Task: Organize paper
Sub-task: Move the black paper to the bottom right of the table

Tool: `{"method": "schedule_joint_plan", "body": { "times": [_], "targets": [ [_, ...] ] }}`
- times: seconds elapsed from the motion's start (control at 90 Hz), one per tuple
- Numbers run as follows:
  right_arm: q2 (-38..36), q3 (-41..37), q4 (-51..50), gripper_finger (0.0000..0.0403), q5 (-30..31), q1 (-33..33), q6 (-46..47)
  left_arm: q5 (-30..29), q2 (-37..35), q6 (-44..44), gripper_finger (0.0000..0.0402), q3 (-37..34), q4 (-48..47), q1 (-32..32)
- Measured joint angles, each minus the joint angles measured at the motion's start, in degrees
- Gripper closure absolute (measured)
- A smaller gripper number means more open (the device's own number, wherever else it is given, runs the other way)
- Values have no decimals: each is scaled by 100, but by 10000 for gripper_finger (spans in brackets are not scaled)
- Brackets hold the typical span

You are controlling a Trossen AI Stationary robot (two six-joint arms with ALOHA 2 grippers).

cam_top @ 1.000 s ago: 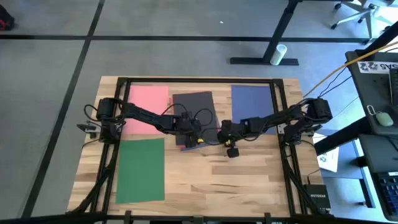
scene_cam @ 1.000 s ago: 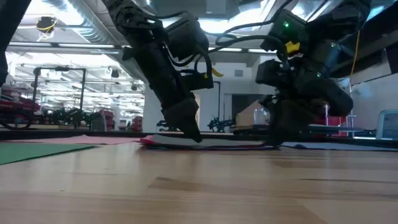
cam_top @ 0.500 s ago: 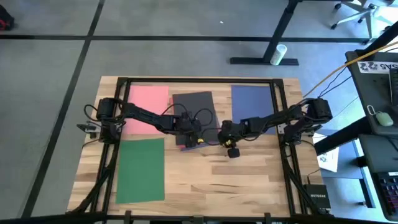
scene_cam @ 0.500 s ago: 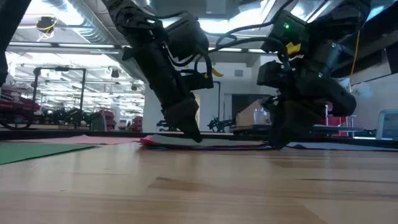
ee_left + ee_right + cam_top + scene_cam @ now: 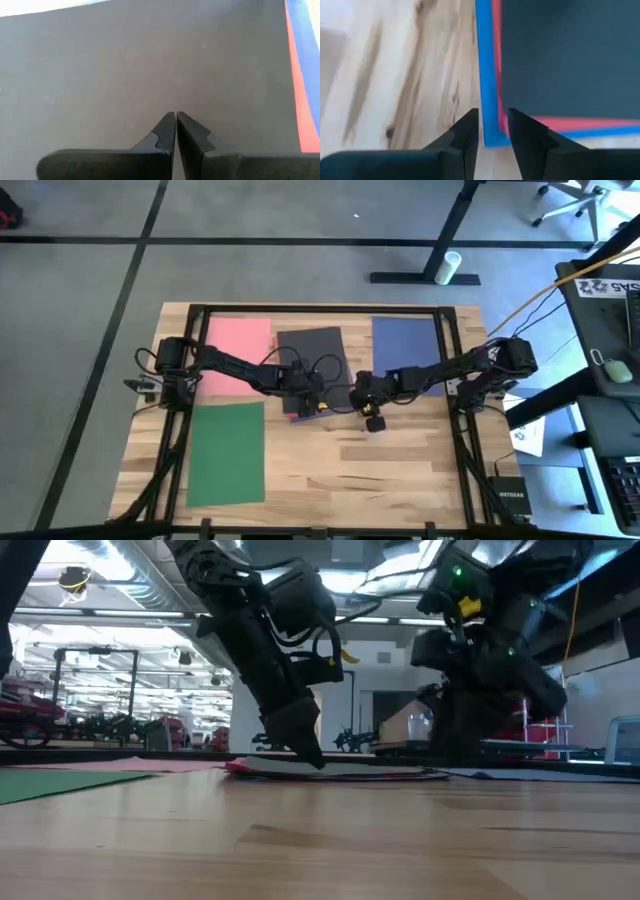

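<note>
Left gripper (image 5: 175, 131) fingers pinched together, tip pressing down on dark grey sheet (image 5: 312, 352) at table (image 5: 400, 470) centre. That sheet tops small stack, with red sheet (image 5: 496, 60) and blue sheet (image 5: 484, 65) edges poking out underneath. Right gripper (image 5: 492, 131) slightly open, holding nothing, hovering at stack's corner. Elsewhere, all flat: pink sheet (image 5: 238, 340) back left, navy sheet (image 5: 403, 340) back right, green sheet (image 5: 226, 452) front left.

Even, bright overhead light fills the high view, with only faint shadows beneath the arms. In the low view, ceiling lights glare, leaving both arms dark silhouettes and the near table (image 5: 320, 840) soft. The right wrist view is blurred, its wood grain smeared
</note>
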Motion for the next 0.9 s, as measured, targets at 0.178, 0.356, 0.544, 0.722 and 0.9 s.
{"method": "schedule_joint_plan", "body": {
  "times": [0.178, 0.356, 0.544, 0.722, 0.9],
  "targets": [
    [68, 3, 78, 308, 203, -29, -127, 0, -2, 0, 402, 0, -2, 0],
    [68, 3, 106, 312, 201, -133, -186, 0, -2, 0, 402, 0, -4, 0],
    [68, 3, 108, 370, 136, -270, -192, 0, -2, -2, 402, 0, -3, 0],
    [68, 3, 124, 395, 43, -273, -231, 0, -2, -2, 402, 0, -5, 0],
    [68, 3, 120, 401, -68, -262, -226, 2, -2, -2, 402, 0, -5, 0]
  ]
}}
